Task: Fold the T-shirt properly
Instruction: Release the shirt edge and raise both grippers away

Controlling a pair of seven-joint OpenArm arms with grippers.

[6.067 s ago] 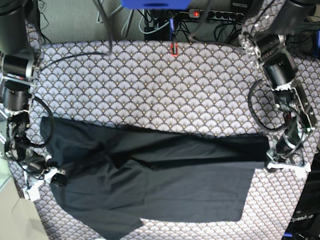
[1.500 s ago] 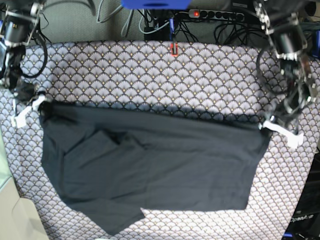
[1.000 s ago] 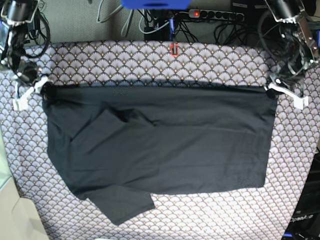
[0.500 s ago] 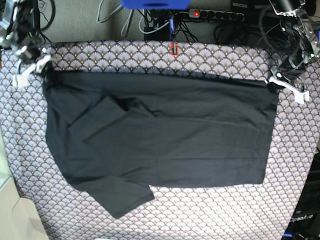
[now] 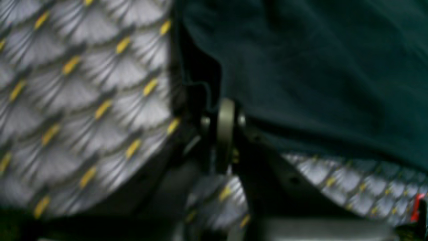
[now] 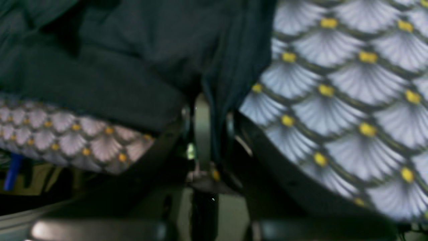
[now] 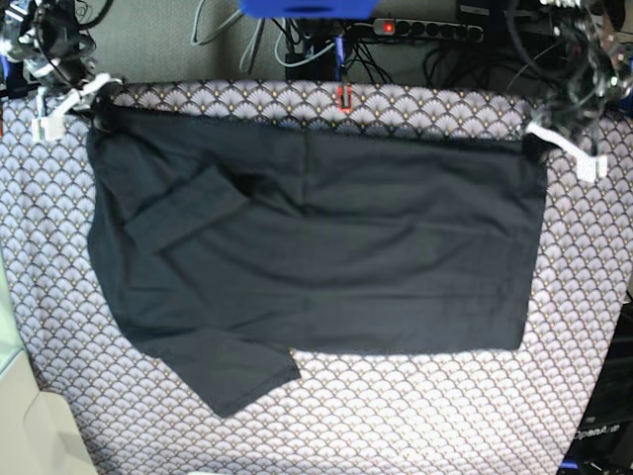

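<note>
from where i stand, the right gripper [image 7: 87, 99] sits at the far-left corner of the table, its white fingers pressed together on the shoulder-end corner of the t-shirt [image 7: 326, 247]. its wrist view shows a fold of the dark cloth [image 6: 140, 50] caught between the narrow jaws, with the scallop-patterned tablecloth [image 6: 341, 93] filling the right side of the frame.

the t-shirt lies spread across most of the tablecloth [image 7: 415, 426], its top edge pulled fairly straight between the two grippers near the far edge of the table. one short sleeve [image 7: 183, 208] is folded in over the chest on the left, and the other sleeve [image 7: 237, 371] sticks out at the lower left toward the near edge. the hem side on the right runs nearly straight down.

behind the table, near the middle, a small red-framed tag [image 7: 344, 97] lies on the far edge of the cloth, close above the shirt's top edge. beyond it are a blue object [image 7: 307, 8], a power strip with a red switch [image 7: 425, 30], and a tangle of cables [image 7: 326, 54].

at the far-right corner, the left gripper [image 7: 546, 139] pinches the hem-end corner of the shirt; its wrist view, though blurred, shows the jaws closed tight at the edge of the cloth [image 5: 317, 67].
</note>
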